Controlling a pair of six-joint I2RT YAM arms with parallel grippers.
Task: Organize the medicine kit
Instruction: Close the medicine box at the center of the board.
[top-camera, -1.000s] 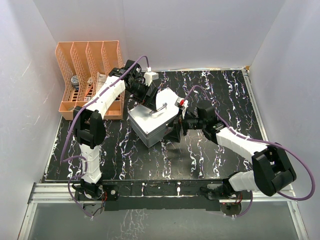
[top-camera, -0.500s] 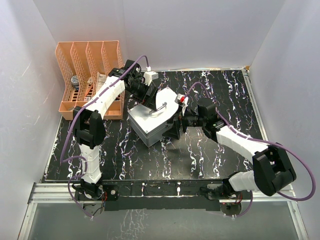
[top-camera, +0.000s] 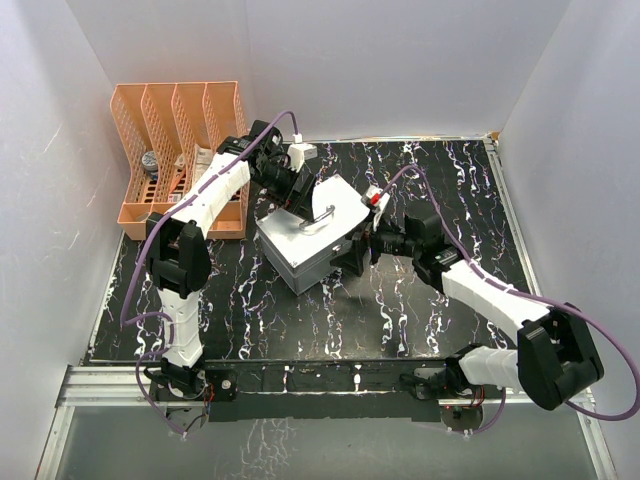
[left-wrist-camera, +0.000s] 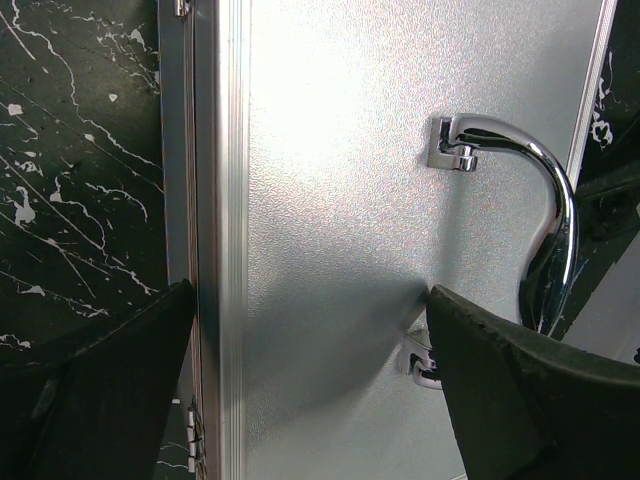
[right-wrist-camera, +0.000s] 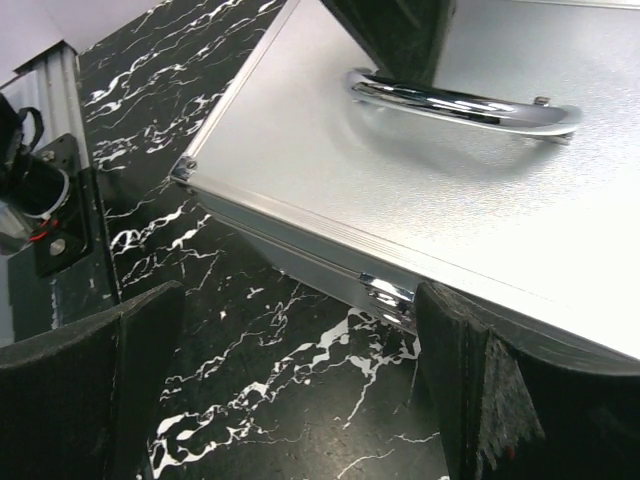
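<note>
The medicine kit (top-camera: 305, 245), a grey metal box with its lid down, lies at an angle in the middle of the black marbled table. Its chrome handle (left-wrist-camera: 545, 215) arches over the lid (right-wrist-camera: 400, 190). My left gripper (top-camera: 297, 198) hovers open over the kit's back edge; one finger (left-wrist-camera: 100, 390) is above the table by the hinges, the other (left-wrist-camera: 530, 390) above the lid near a handle mount. My right gripper (top-camera: 353, 257) stands open low at the kit's front right side, its fingers (right-wrist-camera: 500, 400) flanking a chrome latch (right-wrist-camera: 390, 293). Neither gripper holds anything.
An orange slotted file rack (top-camera: 180, 150) stands at the table's back left with some items in its slots. White walls enclose the table on three sides. The left arm's dark gripper (right-wrist-camera: 400, 30) shows beyond the handle in the right wrist view.
The right arm's wrist and elbow have shifted a little to the right while its gripper stays by the kit's front. The left arm and the kit have not moved.
</note>
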